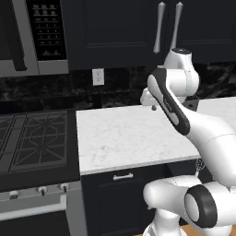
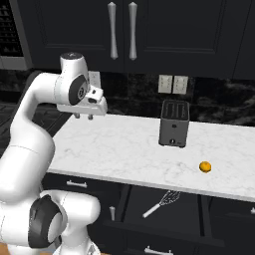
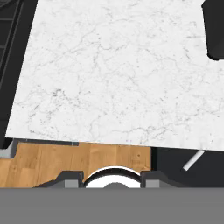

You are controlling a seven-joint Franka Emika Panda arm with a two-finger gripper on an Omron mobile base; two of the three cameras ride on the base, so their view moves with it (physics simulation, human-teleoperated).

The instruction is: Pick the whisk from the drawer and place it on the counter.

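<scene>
The silver whisk (image 2: 162,203) lies slantwise in the open drawer (image 2: 187,211) under the counter's front edge, wire head toward the back right. In the hand view its pale handle (image 3: 193,160) pokes out beneath the marble edge, inside the dark drawer (image 3: 179,168). My gripper (image 2: 83,117) hangs open and empty above the left part of the white marble counter (image 2: 124,149), well left of the drawer and higher than it. From the left side the gripper (image 1: 153,107) hovers over the counter (image 1: 124,138), and a bit of the whisk (image 1: 199,165) peeks past my arm.
A grey toaster (image 2: 174,123) stands at the back of the counter, with a small orange ball (image 2: 205,167) near the front edge to its right. The black gas stove (image 1: 37,138) adjoins the counter on the left. Tall black cabinet doors (image 2: 119,35) hang overhead.
</scene>
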